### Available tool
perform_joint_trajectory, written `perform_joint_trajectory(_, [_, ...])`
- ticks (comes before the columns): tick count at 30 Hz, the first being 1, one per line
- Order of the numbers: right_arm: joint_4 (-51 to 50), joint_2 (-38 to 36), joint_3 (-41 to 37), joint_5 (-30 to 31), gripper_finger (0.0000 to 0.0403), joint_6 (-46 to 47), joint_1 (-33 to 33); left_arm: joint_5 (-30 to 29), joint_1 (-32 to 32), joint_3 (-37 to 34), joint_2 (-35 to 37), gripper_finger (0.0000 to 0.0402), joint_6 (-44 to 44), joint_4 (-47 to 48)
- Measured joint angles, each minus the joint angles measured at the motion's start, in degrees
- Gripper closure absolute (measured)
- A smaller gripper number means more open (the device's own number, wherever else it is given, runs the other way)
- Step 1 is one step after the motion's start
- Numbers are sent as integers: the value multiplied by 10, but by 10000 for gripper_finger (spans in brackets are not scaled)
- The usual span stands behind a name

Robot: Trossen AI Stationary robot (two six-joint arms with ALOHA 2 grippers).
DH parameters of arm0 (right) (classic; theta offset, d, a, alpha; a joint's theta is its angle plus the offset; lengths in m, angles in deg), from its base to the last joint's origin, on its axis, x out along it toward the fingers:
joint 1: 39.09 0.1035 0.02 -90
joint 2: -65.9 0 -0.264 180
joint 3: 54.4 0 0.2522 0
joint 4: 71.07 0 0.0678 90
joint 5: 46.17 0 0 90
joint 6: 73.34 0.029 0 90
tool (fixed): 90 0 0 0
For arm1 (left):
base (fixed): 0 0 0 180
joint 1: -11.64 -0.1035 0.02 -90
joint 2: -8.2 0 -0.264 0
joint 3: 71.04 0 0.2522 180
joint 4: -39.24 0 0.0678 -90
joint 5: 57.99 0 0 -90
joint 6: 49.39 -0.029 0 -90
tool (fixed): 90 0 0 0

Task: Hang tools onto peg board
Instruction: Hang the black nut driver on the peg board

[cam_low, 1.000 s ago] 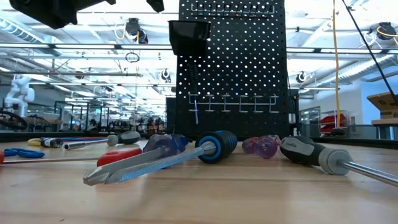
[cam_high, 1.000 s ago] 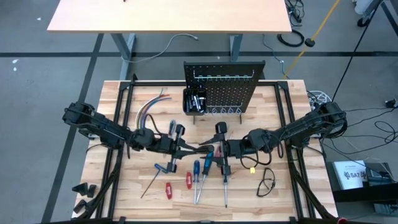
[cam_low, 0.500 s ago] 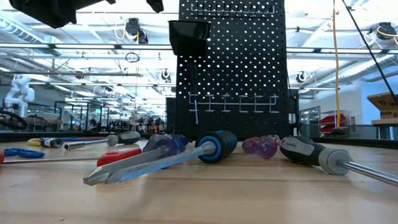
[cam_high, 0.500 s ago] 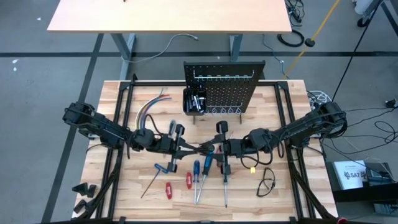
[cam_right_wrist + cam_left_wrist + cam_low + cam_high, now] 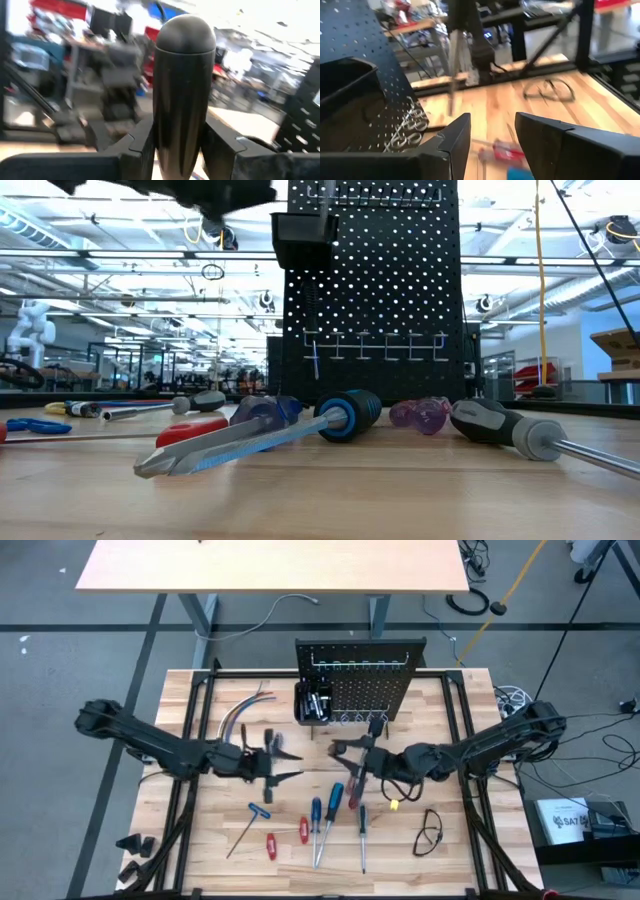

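Pale wooden table (image 5: 440,855) on grey floor. Right gripper (image 5: 352,753) clamped on black-handled screwdriver (image 5: 183,80), held up above table. Left gripper (image 5: 276,761) apart, empty.

A robotics lab or workshop hall. The low view looks past the black peg board (image 5: 372,280) into a long, bright room with rows of ceiling lights and distant workstations. From above, a wooden desk (image 5: 450,845) in a black frame stands on grey floor marked with tape, cables (image 5: 470,602) trailing beside a second pale table (image 5: 270,565).
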Motion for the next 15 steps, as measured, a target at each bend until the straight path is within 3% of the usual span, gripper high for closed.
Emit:
perform_joint_trajectory(6, [-31, -4, -26, 49, 288, -2, -21, -43, 6, 0, 113, 238, 13, 95])
perform_joint_trajectory(15, [164, -8, -169, 35, 288, 98, -127, -43, 7, 0, 146, 237, 28, 101])
